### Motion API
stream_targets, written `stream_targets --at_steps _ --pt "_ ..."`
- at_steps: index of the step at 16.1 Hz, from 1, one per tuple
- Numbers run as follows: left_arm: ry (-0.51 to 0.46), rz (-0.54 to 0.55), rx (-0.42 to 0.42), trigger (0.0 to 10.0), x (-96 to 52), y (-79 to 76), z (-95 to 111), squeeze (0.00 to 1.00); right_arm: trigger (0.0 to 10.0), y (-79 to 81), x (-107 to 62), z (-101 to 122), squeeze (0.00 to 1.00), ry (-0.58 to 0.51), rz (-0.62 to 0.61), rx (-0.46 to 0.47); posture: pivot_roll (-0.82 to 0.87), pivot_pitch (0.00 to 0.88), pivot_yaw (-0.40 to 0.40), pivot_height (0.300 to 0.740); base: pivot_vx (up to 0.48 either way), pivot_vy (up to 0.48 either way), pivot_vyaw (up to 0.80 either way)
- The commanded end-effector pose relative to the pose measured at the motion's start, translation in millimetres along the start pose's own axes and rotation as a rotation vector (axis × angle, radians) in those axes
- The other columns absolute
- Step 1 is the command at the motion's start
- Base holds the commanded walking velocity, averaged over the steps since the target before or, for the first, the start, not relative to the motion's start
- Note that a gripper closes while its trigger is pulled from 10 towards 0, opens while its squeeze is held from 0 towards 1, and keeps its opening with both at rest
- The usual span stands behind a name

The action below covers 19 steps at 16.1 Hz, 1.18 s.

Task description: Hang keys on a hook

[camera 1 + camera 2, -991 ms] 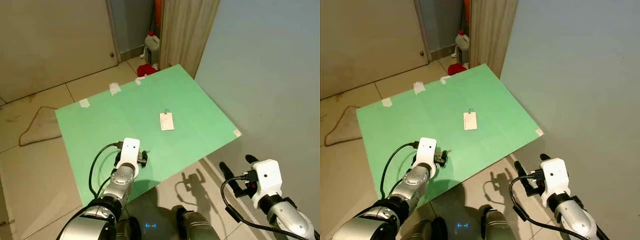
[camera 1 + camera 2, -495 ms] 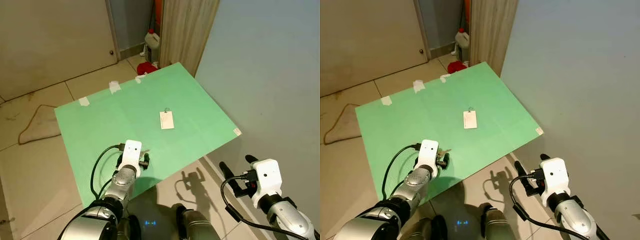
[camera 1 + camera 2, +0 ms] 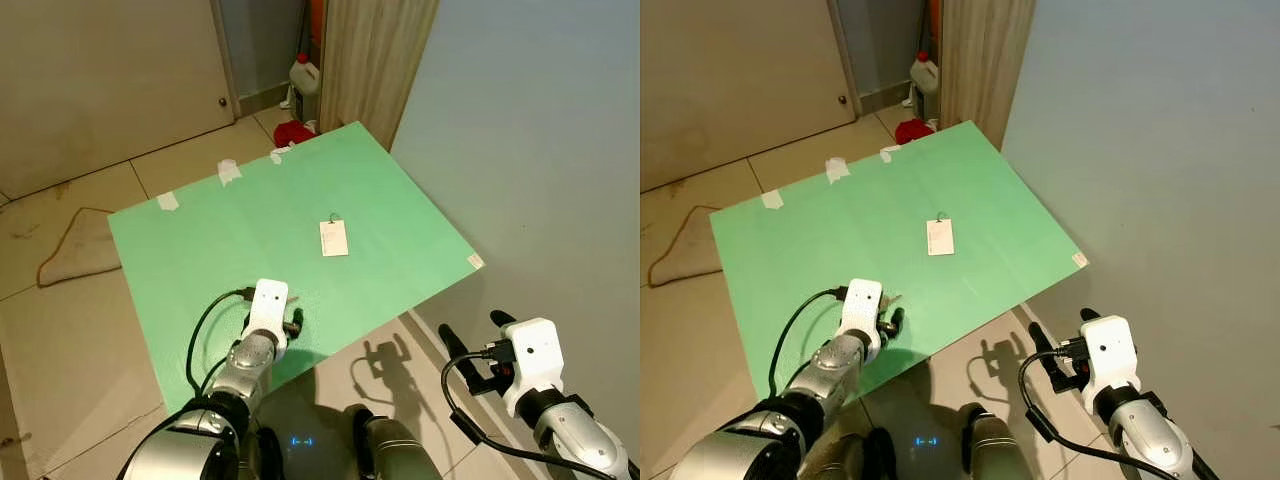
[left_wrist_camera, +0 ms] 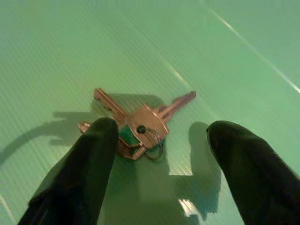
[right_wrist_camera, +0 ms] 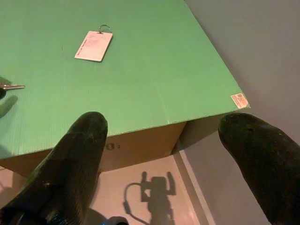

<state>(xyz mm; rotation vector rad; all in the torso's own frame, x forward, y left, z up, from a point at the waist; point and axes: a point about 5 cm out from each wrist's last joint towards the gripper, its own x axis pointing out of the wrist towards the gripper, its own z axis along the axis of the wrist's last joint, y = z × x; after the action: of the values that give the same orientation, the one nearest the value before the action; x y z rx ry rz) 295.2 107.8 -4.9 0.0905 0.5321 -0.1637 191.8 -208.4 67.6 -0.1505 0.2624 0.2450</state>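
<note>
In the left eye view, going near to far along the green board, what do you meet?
Left claw over the keys → white tag → tape strips at the green board far edge → red cloth → white bottle.

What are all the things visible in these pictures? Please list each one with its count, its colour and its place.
Board: one, green, a flat surface in front of the robot, with white tape pieces at its far edge.
Keys: one bunch on a ring, metallic, lying on the board near its close edge.
Tag: one, white with a small ring, near the middle of the board.
Bottle: one, white with red cap, on the floor beyond the board.
Red object: one, on the floor beside the bottle.
Cloth: one, beige, on the floor tiles left of the board.
Left gripper: black fingers open on either side of the keys.
Right gripper: black fingers open, near the board's right corner.
</note>
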Motion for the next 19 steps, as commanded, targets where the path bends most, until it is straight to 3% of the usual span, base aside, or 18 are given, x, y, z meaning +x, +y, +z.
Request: stream_targets --at_steps 1,12,15,18,19 --pt "0.042 -0.003 0.013 0.0 -1.3 -1.4 -8 0.0 10.0 -1.2 -3.8 0 0.0 0.006 -0.01 0.006 -0.4 0.233 -0.011 0.74 0.0 0.0 0.0" --pt "0.107 0.003 -0.054 0.0 -3.2 -0.6 -18 0.0 10.0 -2.3 -5.3 -2 0.0 0.021 0.002 -0.002 -0.41 0.22 -0.019 0.74 0.0 0.0 0.0" --pt "0.018 -0.012 -0.039 0.0 0.5 3.9 -1 0.0 10.0 -2.6 -2.9 -1 0.0 0.019 0.003 -0.002 -0.4 0.222 -0.017 0.74 0.0 0.0 0.0" --pt "-0.163 -0.063 -0.066 0.0 2.8 7.0 31 0.0 10.0 0.2 -0.1 -2 0.0 0.016 0.005 0.007 -0.38 0.224 -0.012 0.74 0.0 0.0 0.0" --pt "-0.175 -0.066 -0.06 0.0 2.9 7.6 33 0.0 10.0 0.9 0.2 -2 0.0 0.015 0.006 0.009 -0.38 0.224 -0.012 0.74 0.0 0.0 0.0"
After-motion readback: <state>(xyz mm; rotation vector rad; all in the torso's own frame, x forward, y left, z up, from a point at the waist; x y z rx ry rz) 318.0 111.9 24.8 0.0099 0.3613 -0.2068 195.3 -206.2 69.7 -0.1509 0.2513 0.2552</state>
